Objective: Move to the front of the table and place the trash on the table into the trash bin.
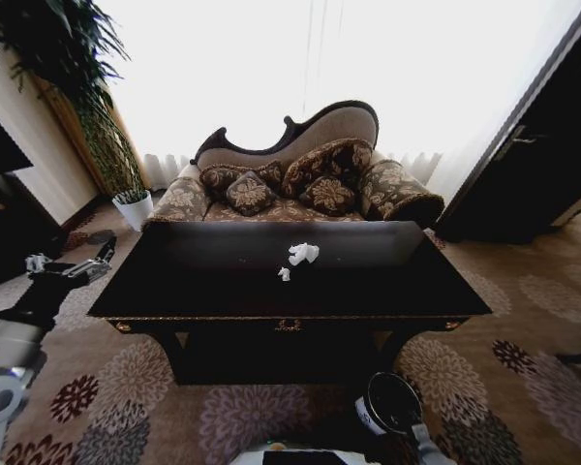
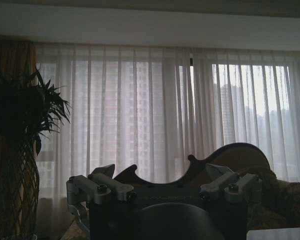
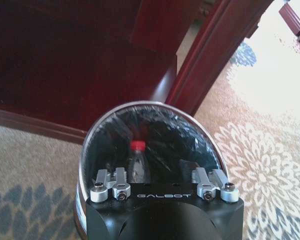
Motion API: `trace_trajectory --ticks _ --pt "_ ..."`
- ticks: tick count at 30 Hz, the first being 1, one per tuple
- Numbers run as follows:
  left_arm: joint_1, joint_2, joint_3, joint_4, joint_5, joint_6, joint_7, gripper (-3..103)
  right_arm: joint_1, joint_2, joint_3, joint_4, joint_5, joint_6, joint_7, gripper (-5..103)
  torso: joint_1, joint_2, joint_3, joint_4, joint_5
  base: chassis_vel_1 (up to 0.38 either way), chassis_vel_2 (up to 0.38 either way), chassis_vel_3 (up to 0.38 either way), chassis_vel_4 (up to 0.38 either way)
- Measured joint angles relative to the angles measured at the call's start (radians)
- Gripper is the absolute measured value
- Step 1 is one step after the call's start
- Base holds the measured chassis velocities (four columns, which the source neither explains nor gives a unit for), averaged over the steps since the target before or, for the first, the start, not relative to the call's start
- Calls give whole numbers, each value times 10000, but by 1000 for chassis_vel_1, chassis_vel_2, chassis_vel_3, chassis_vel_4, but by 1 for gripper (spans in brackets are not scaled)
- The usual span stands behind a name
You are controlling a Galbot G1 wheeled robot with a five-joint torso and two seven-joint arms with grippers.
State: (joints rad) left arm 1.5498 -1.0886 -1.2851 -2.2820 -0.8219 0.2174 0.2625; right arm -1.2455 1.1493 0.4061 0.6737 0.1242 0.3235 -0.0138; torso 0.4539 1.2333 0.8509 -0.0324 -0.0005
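The robot faces the long front edge of the black table (image 1: 184, 291), its gold ornament (image 1: 289, 325) centred near 6 o'clock of the tabletop. The trash lies on the tabletop slightly toward the far edge and close to the centreline: 1 crumpled white paper wad (image 1: 303, 254) and, just beside it at its 7 o'clock, 1 tiny white scrap (image 1: 285, 274); the 2 pieces lie near each other but apart. The wad is irregular, with a slight long axis running about 2 o'clock to 8 o'clock in the head view. The trash bin (image 1: 389, 401) stands on the carpet at 5 o'clock of the table, near the robot's right side; in the right wrist view its dark liner holds a clear bottle with a red cap (image 3: 137, 146). The right gripper (image 3: 161, 186) hovers directly above the bin mouth, jaws half open and holding nothing. The left gripper (image 1: 105, 251) is raised off the table's left end at 9 o'clock, pointing toward the curtained window (image 2: 155, 110), jaws wide and empty. Judgement: the trash lies at roughly 3 o'clock from the left gripper, which is higher and nearer the tabletop, so the left arm appears better placed for the pick.
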Motion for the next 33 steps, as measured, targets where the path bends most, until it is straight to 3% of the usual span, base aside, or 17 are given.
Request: trace_trajectory --ticks 1,2,4,5,6,7,10,11,13,21,23,33 --pt "-9 -12 9 5 2 0 1 100 -150 38 46 267 0 11 9 52 0 0 0 0 0 0 0 0 0" --pt "-18 -39 18 12 11 -4 2 100 -456 108 129 775 -4 13 29 63 0 0 0 -1 6 0 0 0 0" --pt "-21 -60 24 17 27 -12 8 100 -660 140 198 1132 -10 12 44 63 0 0 0 -2 5 0 0 0 0" --pt "-23 -75 32 19 38 -20 14 100 -867 163 274 1515 -18 5 67 74 0 0 0 -2 2 0 0 0 0" --pt "-30 -88 41 19 47 -24 20 100 -1026 179 342 1836 -19 -25 86 74 0 0 0 -1 2 0 0 0 0" --pt "-46 -105 60 20 58 -29 26 100 -1344 229 511 2501 -20 -167 88 85 0 0 0 0 3 0 0 0 0" --pt "-92 -137 100 22 78 -33 27 100 -1995 358 953 3829 -54 -691 -229 85 0 0 -1 0 4 0 0 0 0" --pt "-102 -144 114 22 87 -33 29 100 -2182 383 1090 4182 -69 -826 -365 95 0 0 0 -1 5 0 0 0 0" --pt "-144 -165 172 19 110 -33 31 100 -2907 413 1635 5421 -78 -1109 -818 100 0 0 0 -1 -3 0 0 0 0" --pt "-259 -211 301 5 140 -33 34 100 -4187 616 2658 7376 455 -1313 -1550 100 0 0 0 -2 3 0 0 0 0" --pt "-275 -228 328 0 147 -32 35 100 -4563 760 2995 8168 1127 -1412 -1620 100 -1 0 -1 -2 2 0 0 0 0" --pt "-319 -192 297 95 133 -12 27 100 -5226 1097 4294 10551 3045 -1559 -1190 100 0 0 0 0 2 0 0 0 0"
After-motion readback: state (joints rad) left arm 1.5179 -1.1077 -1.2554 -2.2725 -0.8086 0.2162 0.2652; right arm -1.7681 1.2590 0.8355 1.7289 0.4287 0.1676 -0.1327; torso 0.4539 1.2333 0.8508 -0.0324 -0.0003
